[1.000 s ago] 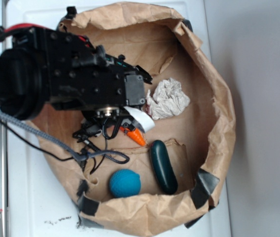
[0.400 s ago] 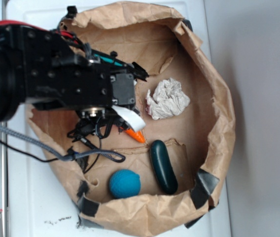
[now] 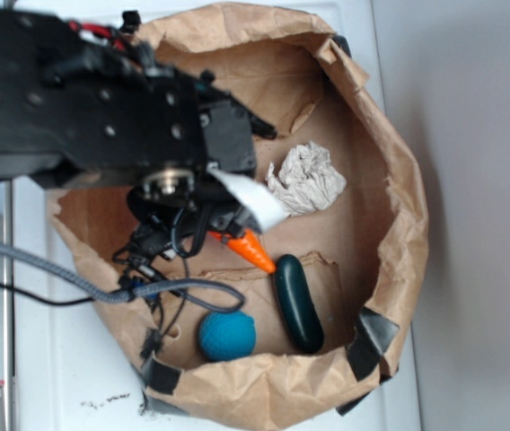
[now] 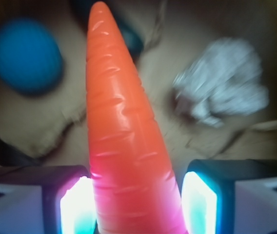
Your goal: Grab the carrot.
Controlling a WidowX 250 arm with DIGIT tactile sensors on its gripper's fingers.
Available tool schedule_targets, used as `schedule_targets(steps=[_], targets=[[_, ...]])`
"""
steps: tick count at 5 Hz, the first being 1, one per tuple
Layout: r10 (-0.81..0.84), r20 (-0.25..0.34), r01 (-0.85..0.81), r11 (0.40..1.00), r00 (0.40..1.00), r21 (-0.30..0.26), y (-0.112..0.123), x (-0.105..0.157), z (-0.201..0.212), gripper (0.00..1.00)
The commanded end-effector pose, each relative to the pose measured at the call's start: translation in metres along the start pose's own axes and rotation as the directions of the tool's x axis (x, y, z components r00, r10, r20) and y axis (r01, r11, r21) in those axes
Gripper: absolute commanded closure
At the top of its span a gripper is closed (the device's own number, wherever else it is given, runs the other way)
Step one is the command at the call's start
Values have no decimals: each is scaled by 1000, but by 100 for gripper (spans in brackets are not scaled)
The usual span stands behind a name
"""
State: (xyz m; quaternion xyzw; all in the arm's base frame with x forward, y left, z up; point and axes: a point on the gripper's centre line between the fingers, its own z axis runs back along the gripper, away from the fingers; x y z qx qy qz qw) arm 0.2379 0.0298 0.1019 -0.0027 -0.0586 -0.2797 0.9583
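On my wrist feed the gripper (image 4: 136, 204) is clamped on the carrot (image 4: 124, 141), its thick end between the fingers and its tip pointing away. Beyond it lie a blue ball (image 4: 26, 53) and crumpled paper (image 4: 221, 95), inside the brown paper bag (image 3: 399, 224) filling the bench's middle.

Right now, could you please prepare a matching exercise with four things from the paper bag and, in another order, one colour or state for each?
Things:
1. carrot
2. ball
3. cucumber
4. crumpled paper

Descriptions:
A. white and wrinkled
B. dark green, lying on the bag floor
C. orange, between the fingers of the gripper
D. blue and round

Pairs: 1-C, 2-D, 3-B, 4-A
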Motion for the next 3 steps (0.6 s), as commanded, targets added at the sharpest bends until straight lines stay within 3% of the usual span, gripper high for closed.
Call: schedule_targets(steps=[1, 3], targets=[[145, 133, -151, 988, 981, 41, 10, 16, 82, 100], [183, 86, -192, 974, 979, 116, 7, 22, 93, 100]])
